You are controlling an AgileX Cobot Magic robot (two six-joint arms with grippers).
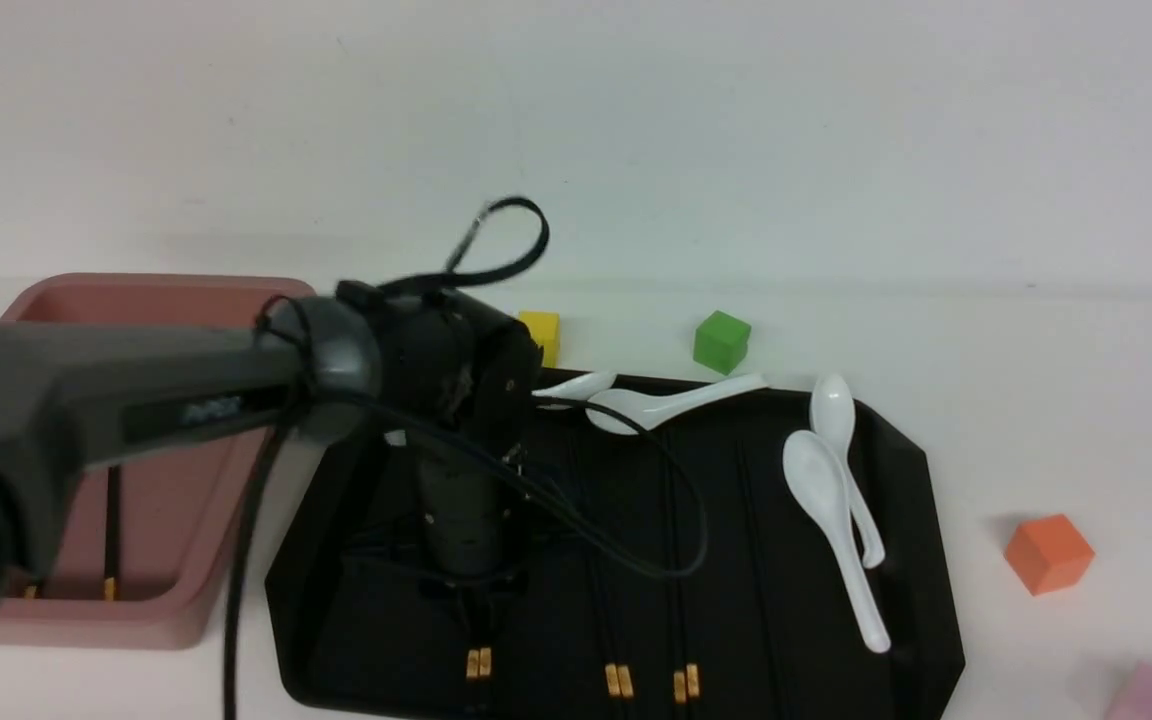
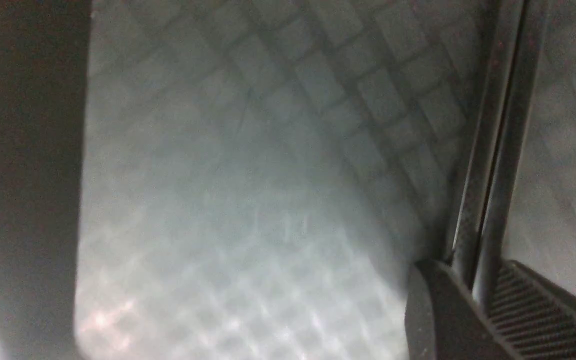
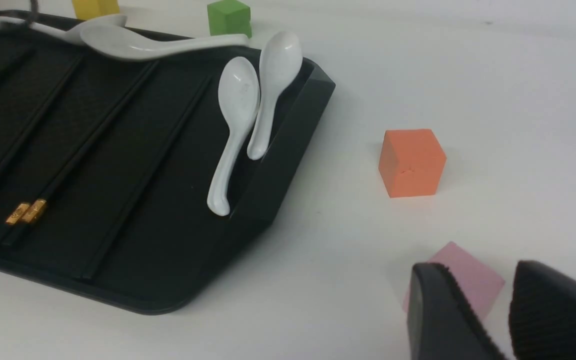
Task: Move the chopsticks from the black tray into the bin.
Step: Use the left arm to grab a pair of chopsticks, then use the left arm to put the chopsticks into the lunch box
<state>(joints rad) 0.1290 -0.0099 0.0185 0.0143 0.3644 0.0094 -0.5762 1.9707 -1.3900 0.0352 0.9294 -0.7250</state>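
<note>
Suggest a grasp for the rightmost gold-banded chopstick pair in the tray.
I'd grip the chopstick pair mid-shaft, from straight above, closing across both long sides. They lie flat, nearly parallel and close together, with bare floor of the black tray either side, so one squeeze should likely take both.

My left arm (image 1: 176, 380) blurs across the front view, hiding part of the bin (image 1: 161, 625). That view's lower edge cuts off the black tray (image 1: 896, 600) and the pink block (image 1: 1151, 692).

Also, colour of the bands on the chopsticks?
Gold bands on black chopsticks; right wrist view shows it best.
</note>
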